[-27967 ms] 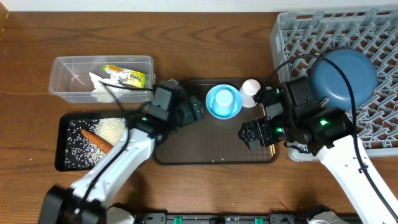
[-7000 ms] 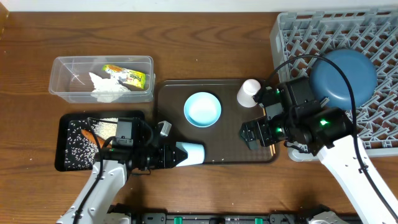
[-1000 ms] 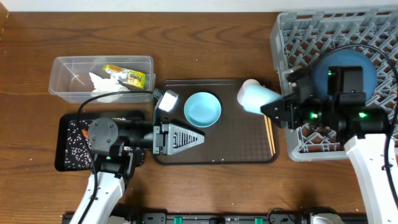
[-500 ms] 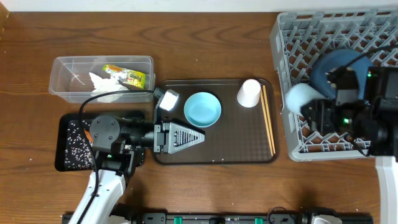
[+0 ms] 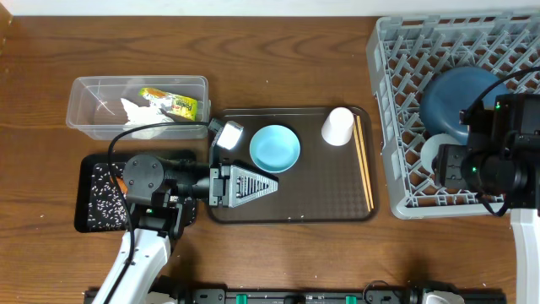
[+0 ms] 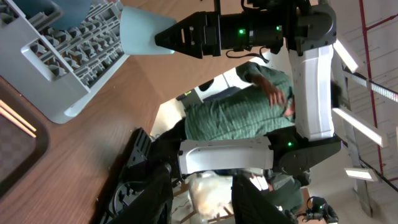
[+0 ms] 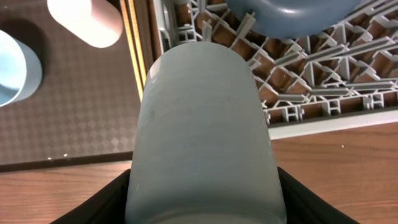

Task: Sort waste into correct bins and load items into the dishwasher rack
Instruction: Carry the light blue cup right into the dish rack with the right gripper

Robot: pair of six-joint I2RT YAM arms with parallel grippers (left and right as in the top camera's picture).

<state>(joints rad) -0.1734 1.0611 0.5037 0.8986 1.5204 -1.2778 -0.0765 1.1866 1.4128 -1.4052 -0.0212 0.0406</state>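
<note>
Two arms, one cup held up.
Overhead: right gripper [image 5: 433, 162] clamps the pale-blue cup [image 5: 427, 155] over the rack's [image 5: 396, 51] lower-left corner at frame right; left gripper [image 5: 268, 187] hovers lower centre over the brown tray [image 5: 321, 203], grip unclear. Left wrist: cup upper left. Right wrist: cup fills the centre.

Two bowls [image 5: 274, 149], two cups [image 5: 337, 127], two chopsticks [image 5: 364, 165], two bins [image 5: 89, 89]

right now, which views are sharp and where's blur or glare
Overhead: sharp, evenly lit, one white glare spot beside the light-blue bowl. Right wrist: pale-blue cup crowds the frame, dishwasher rack behind crisp. Left wrist: tilted, bright strip lights at right.
</note>
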